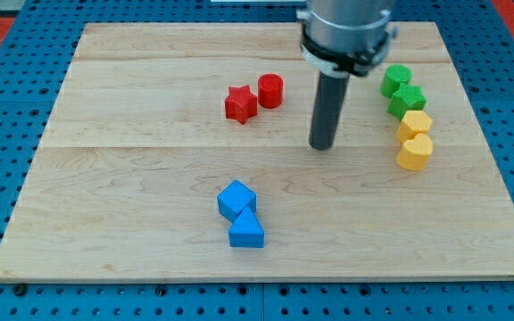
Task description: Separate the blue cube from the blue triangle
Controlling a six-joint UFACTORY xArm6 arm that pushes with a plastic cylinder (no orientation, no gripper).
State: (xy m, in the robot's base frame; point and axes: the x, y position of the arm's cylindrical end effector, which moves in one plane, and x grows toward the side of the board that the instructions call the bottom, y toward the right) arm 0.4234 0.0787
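No jaws here — just a rod, my tip [322, 147] resting mid-worktop [105, 178]. The blue cube [236, 200] sits down-left of it, touching the blue triangle [246, 233] just below — the pair stacked toward the view's bottom.

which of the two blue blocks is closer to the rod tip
The blue cube: it sits above the blue triangle in the view, touching it, on the side facing my tip.
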